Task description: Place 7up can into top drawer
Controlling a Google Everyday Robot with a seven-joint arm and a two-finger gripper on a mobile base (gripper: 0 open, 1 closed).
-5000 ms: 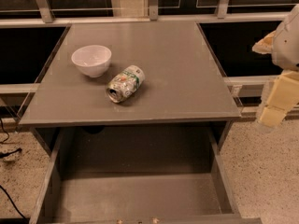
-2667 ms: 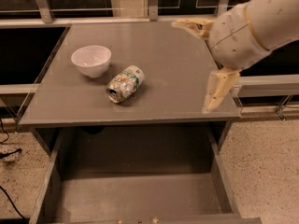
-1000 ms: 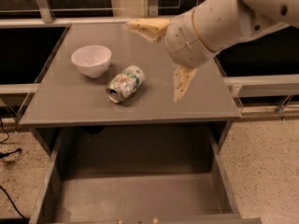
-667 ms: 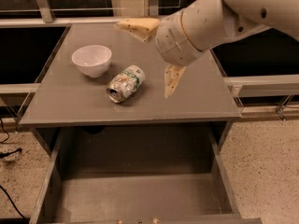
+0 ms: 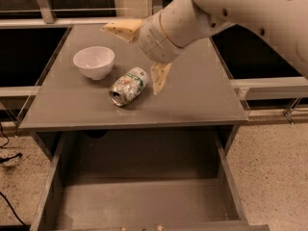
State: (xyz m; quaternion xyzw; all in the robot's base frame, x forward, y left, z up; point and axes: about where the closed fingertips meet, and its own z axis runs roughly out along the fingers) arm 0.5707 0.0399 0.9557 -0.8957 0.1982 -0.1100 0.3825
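Nearest the camera, the wide, shallow grey top drawer (image 5: 139,201) stands pulled out from under the table, its flat bottom and low side walls in plain view. Speckled pale floor (image 5: 274,177) shows on either side of it, and a thin black cable (image 5: 9,158) lies on the floor at the left edge.

Above the drawer is the flat grey tabletop (image 5: 192,100). The small, dented silver aluminium 7up can (image 5: 128,85) with a white-and-green label lies on its side on this surface, a little left of the middle, with its silver top end turned toward the front-left. It is on the table, not in the drawer.

Just beside the can hangs the cream-coloured two-finger gripper (image 5: 131,60). It is spread wide and holds nothing. One finger (image 5: 159,77) points down toward the tabletop close to the can's right side; it does not touch the can. The other finger (image 5: 122,30) reaches out to the left, above and beyond the can. The thick pale robot arm (image 5: 231,8) comes in from the upper right, and its rounded wrist sits over the far half of the table.

A round white ceramic bowl (image 5: 94,62) stands upright on the tabletop to the left of the can and slightly farther back, near it but apart.

Beyond the table run grey metal rails (image 5: 269,85), with dark panels behind them.
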